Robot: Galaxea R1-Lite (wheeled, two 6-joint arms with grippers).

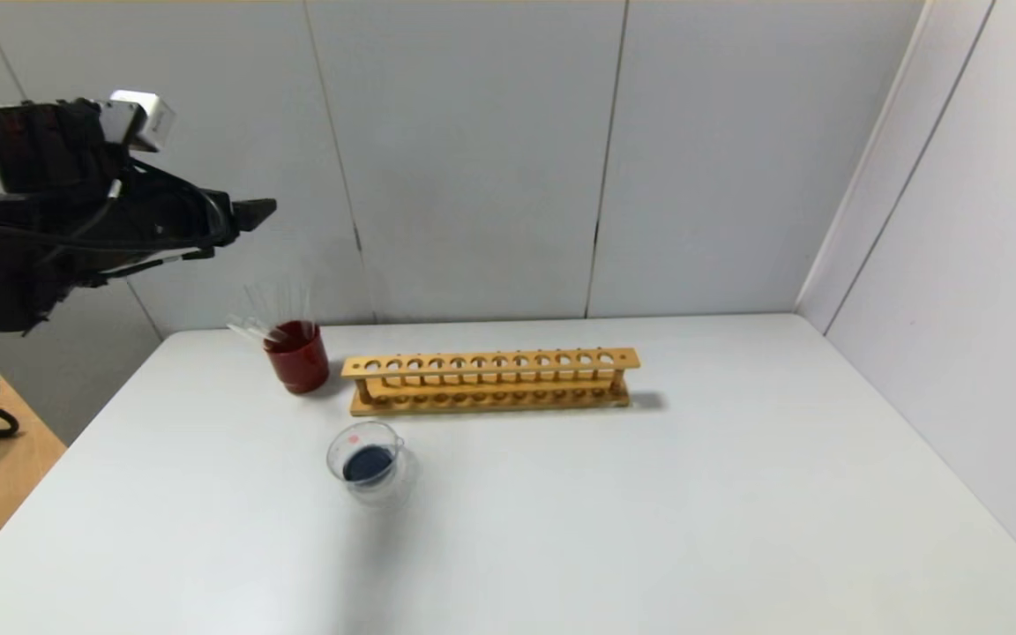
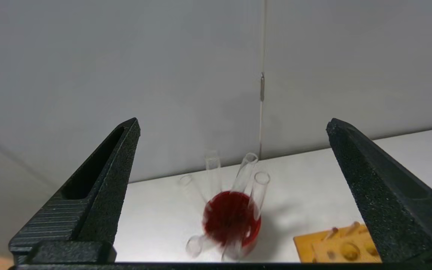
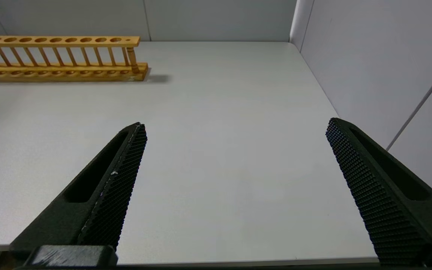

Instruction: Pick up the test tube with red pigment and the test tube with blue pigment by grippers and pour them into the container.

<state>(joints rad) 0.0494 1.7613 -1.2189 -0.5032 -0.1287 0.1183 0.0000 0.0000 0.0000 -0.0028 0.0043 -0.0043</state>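
Head view: left gripper wide open, empty, above red cup of emptied tubes; container holds dark liquid. Right gripper open, empty, parked. Pouring looks done; next, retract.

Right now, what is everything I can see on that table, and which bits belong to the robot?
Table: one, white, filling the lower half of the view.
Wooden rack: one, yellow-tan, mid table, holes empty.
Red cup: one, dark red, just left of the rack.
Glass tubes: several, clear, leaning in the red cup; exact count unclear.
Container: one, clear glass holding dark blue liquid, in front of the cup.
Left gripper: black, open, empty, high above the cup.
Right gripper: black, open, empty, over the table's right side.
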